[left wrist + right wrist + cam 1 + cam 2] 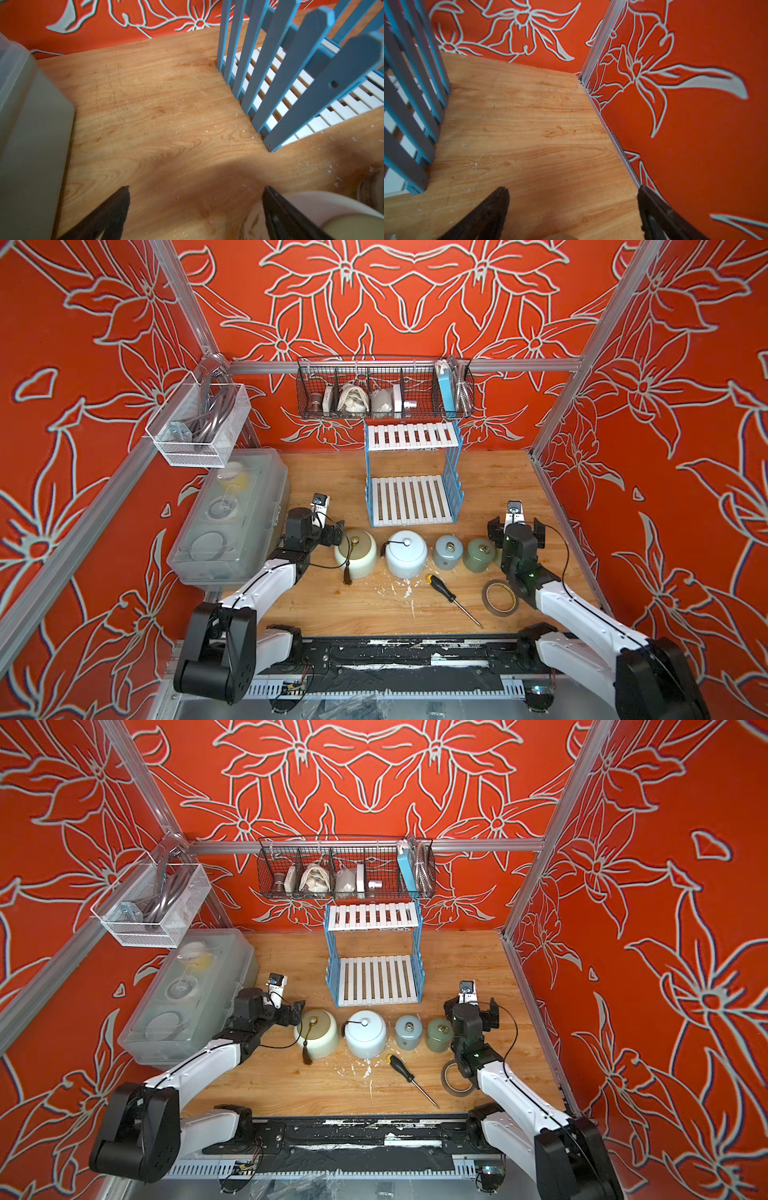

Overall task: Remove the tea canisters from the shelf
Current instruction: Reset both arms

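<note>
Above the table (332,614), left of centre, the left gripper (196,190) spreads its fingers wide and holds nothing, one finger just beside the cream canister (356,558). Along the row before the shelf (409,499) stand the pale blue-white canister (406,556), grey-blue canister (448,553) and sage green canister (478,556). The right gripper (573,189) gapes too, empty over wood.

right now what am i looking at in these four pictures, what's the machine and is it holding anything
Two white robot arms work at a wooden table. Two pictures look down from overhead; the other two come from cameras on the arms' wrists. The left gripper and right gripper are both open and hold nothing. The blue-and-white shelf is empty. In front of it four tea canisters show: cream, pale blue-white, grey-blue, sage green. A screwdriver and tape roll lie nearby.
</note>
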{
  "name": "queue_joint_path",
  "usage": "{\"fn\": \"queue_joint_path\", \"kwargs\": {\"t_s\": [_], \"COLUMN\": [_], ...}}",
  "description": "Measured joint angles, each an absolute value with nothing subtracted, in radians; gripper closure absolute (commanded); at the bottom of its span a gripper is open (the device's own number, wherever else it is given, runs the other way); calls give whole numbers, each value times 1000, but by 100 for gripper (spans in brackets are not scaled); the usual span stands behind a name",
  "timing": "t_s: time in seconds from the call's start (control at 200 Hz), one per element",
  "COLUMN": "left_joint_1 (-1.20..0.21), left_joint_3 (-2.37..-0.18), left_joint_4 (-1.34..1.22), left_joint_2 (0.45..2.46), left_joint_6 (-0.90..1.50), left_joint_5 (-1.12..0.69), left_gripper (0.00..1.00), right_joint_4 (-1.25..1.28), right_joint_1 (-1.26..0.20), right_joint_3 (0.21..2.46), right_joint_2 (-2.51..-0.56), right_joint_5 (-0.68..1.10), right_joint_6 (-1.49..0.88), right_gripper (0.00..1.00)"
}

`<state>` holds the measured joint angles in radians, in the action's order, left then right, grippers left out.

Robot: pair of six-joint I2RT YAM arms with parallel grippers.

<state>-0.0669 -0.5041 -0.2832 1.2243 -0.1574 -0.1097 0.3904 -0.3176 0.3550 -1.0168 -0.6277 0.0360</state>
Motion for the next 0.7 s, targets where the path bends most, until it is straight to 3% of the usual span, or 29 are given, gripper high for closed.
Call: {"fn": "queue_joint_path", "kwargs": {"t_s": [0.32,0.701], "left_joint_1": [19,25], "left_joint_3": [-455,-348], "left_joint_4": [-406,-620], "left_joint_2": [1299,1361], "left_joint_6": [-99,-56], "left_joint_5": [-143,-107], "left_gripper": [1,1], "right_joint_4": [566,793], "right_joint_1": [-291,-235], "right_joint_3": [339,304], "right_joint_2": [-1182,-1327], "right_joint_5": [-614,-549], "right_joint_6": [38,66], "right_gripper": [1,1]}}
